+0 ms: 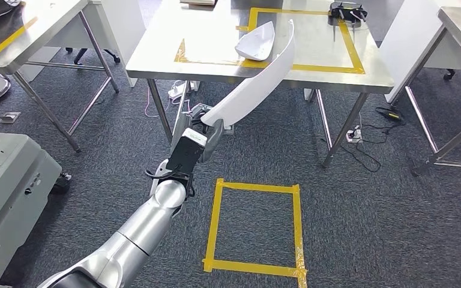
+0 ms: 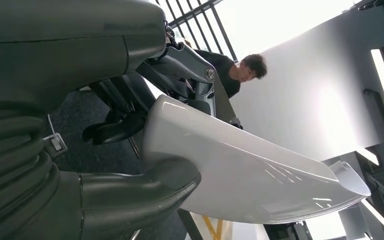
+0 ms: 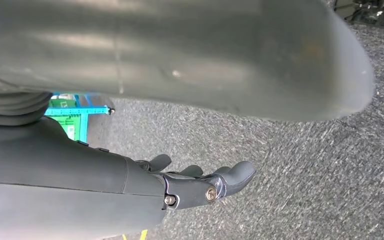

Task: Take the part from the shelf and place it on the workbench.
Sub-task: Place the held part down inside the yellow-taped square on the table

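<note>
1. Left hand [image 1: 207, 129] fingers pinching the long white curved panel [image 1: 258, 78] at its near end; far tip over the bench [image 1: 156, 54] at 12 o'clock.
2. Right hand [image 3: 200, 182] hangs, fingers loosely spread, holding nothing.
3. Advance, lower flat inside the yellow tape outline [image 1: 354, 54], avoiding the smaller white part [image 1: 255, 42].

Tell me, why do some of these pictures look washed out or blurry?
Left wrist view: the bright background is blown out, with glare streaks on the white part. Right wrist view: a blurred grey cover sits too close to focus. Head view: washed-out glare on the bench top, sharp throughout.
</note>
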Motion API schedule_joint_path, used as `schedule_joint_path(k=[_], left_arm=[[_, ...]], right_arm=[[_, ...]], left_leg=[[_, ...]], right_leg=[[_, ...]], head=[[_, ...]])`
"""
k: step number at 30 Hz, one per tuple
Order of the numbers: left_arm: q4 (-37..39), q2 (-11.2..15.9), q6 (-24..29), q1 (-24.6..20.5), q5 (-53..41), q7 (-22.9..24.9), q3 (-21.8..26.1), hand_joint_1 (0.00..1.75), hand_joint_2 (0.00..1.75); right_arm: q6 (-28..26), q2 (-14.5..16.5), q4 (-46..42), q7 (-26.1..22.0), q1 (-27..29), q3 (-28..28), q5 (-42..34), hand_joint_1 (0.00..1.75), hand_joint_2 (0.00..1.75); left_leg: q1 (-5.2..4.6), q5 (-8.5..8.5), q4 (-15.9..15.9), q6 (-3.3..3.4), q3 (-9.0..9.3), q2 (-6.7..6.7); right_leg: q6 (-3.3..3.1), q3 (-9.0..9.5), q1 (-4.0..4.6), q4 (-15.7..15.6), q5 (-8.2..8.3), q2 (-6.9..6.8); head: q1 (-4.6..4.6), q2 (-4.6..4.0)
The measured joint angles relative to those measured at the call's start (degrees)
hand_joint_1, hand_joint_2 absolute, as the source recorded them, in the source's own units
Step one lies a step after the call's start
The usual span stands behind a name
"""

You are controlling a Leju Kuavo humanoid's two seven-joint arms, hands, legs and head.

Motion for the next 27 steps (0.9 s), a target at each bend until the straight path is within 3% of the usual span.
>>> schedule_joint_path(k=[10, 15, 17, 20, 21, 22, 25, 27], left_arm=[[0.0, 0.0, -0.2, 0.0, 0.0, 0.0, 0.0, 1.75, 1.75], [0.0, -0.2, -0.5, -0.1, -0.1, 0.0, 0.0, 1.75, 1.75], [0.0, -0.6, -0.6, -0.2, -0.2, 0.0, 0.0, 1.75, 1.75], [0.3, -0.8, -0.8, -0.4, -0.3, 0.0, 0.0, 1.75, 1.75], [0.4, -0.8, -0.8, -0.3, -0.3, 0.0, 0.0, 1.75, 1.75], [0.6, -0.9, -0.9, -0.3, -0.3, 0.0, 0.0, 1.75, 1.75], [0.8, -1.0, -0.9, -0.4, -0.2, 0.0, 0.0, 1.75, 1.75], [0.9, -1.1, -0.9, -0.5, -0.2, 0.0, 0.0, 1.75, 1.75]], right_arm=[[-0.1, 0.0, 0.0, -0.2, 0.0, -0.6, -0.2, 0.0, 0.0], [0.2, 0.0, 0.0, -0.3, 0.0, -0.8, -0.2, 0.0, 0.0], [0.4, -0.1, 0.0, -0.4, 0.0, -0.8, -0.1, 0.0, 0.0], [0.8, -0.2, 0.0, -0.4, 0.1, -0.9, 0.1, 0.0, 0.0], [1.1, -0.2, 0.0, -0.4, 0.2, -0.9, 0.3, 0.0, 0.0], [1.5, -0.2, 0.0, -0.4, 0.3, -0.9, 0.6, 0.0, 0.0], [2.2, -0.3, 0.0, -0.3, 0.3, -0.9, 1.0, 0.0, 0.0], [2.3, -0.1, 0.0, -0.2, 0.2, -0.9, 1.1, 0.0, 0.0]], left_leg=[[-0.27, -0.09, 0.2, 0.15, -0.16, -0.02], [-0.1, 0.22, -0.5, 0.93, 0.12, 0.16], [0.41, 0.72, -1.4, 1.47, 0.48, 0.49], [0.56, 0.87, -1.6, 1.61, 0.35, 0.75], [0.61, 0.88, -1.6, 1.52, 0.28, 0.78], [0.71, 0.87, -1.5, 1.34, 0.22, 0.77], [1.05, 0.5, -0.6, 0.17, -0.04, 0.62], [0.83, 0.22, 0.0, -0.64, -0.3, 0.46]], right_leg=[[0.22, -0.08, -0.26, 0.0, 0.07, 0.0], [0.85, -0.11, -0.38, 0.0, -0.06, 0.14], [1.15, -1.6, -0.36, 3.3, -2.2, 0.46], [1.67, -6.82, -0.75, 13.9, -7.15, 0.71], [1.84, -7.68, -0.9, 15.5, -7.3, 0.72], [2.01, -7.37, -1.07, 14.8, -6.32, 0.71], [2.47, -1.94, -1.58, 4.1, -1.28, 0.77], [2.01, -0.34, -1.62, 0.7, -0.44, 1.01]], head=[[-0.03, 0.0], [-0.02, 0.0], [0.22, 0.0], [0.56, 0.0], [0.58, 0.0], [0.58, 0.0], [0.73, 0.0], [0.85, 0.0]])
